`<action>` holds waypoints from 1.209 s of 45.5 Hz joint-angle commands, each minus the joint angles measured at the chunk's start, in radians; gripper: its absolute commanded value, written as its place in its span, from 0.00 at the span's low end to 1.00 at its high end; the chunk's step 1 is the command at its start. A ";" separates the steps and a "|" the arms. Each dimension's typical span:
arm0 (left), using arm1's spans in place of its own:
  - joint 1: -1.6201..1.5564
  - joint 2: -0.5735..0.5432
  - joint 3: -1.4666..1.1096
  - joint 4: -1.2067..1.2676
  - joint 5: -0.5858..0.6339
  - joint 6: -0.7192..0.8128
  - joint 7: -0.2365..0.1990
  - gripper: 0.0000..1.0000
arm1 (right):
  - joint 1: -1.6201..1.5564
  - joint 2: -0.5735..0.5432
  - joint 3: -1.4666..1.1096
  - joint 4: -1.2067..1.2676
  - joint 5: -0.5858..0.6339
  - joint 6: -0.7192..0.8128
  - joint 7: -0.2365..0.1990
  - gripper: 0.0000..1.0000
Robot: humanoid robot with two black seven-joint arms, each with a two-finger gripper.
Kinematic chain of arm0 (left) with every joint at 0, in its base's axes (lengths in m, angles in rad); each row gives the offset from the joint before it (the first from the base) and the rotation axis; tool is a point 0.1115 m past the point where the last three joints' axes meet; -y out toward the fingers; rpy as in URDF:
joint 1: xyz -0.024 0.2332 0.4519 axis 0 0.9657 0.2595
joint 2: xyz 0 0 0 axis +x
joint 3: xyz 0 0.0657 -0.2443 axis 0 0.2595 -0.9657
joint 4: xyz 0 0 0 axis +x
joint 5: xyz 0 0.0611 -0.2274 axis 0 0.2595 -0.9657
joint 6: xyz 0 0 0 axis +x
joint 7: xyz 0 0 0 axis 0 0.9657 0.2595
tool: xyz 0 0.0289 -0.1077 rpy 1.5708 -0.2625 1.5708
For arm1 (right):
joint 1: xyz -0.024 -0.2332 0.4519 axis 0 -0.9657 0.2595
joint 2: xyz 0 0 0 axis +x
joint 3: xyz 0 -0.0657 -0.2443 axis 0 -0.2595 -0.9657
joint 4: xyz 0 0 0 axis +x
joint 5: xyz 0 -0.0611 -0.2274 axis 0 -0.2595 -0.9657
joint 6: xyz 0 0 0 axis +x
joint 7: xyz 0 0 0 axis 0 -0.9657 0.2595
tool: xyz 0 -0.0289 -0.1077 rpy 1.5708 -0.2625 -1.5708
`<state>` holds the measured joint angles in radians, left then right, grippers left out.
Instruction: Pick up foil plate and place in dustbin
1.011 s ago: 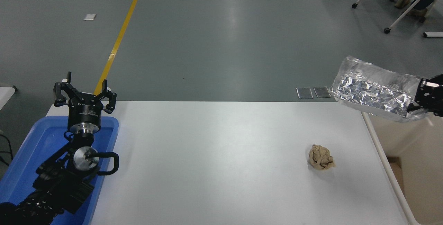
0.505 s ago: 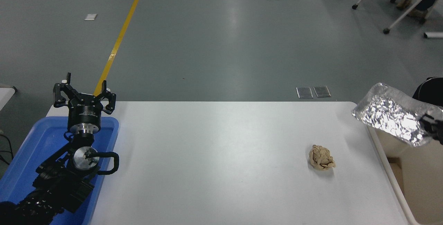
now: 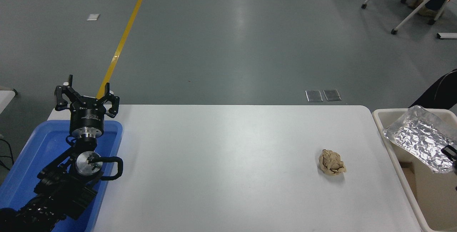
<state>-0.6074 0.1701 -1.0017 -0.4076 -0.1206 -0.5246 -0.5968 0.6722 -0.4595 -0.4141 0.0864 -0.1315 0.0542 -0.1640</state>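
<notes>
The foil plate [image 3: 419,136], crinkled shiny silver, hangs tilted within the opening of the cream dustbin [image 3: 380,117], which stands off the table's right end. Only a sliver of my right gripper [image 3: 450,152] shows at the picture's right edge. It sits against the plate's near right corner and appears shut on it. The plate is at about rim height, above the bin's floor. My left gripper [image 3: 85,99] is parked open and empty at the lower left.
A crumpled tan paper ball [image 3: 331,162] lies on the white table [image 3: 228,160] near its right end. A shallow blue tray [image 3: 39,146] sits under the left arm. A dark arm part [image 3: 437,93] shows at the right edge. Chairs stand far back right.
My right gripper has carried the foil plate right and down, from above the table's far right corner into the dustbin's opening. The left arm and paper ball have not moved.
</notes>
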 commanded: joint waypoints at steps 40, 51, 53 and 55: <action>0.000 -0.001 0.000 0.001 -0.001 0.000 0.000 0.99 | 0.412 -0.200 -0.170 0.548 0.053 -0.031 -0.003 1.00; 0.000 -0.001 0.000 0.000 0.001 0.000 0.000 0.99 | 0.711 -0.185 -0.348 0.777 0.058 -0.027 -0.003 1.00; 0.000 0.000 0.000 0.000 0.001 -0.002 0.002 0.99 | 0.759 -0.173 -0.380 0.817 0.058 -0.025 -0.003 1.00; 0.000 -0.001 0.000 0.000 0.003 -0.002 0.002 0.99 | 0.811 -0.163 -0.419 0.860 0.056 -0.024 -0.003 1.00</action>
<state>-0.6075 0.1694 -1.0017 -0.4078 -0.1203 -0.5246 -0.5966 1.2164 -0.6405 -0.6648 0.7306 -0.0741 0.0245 -0.1678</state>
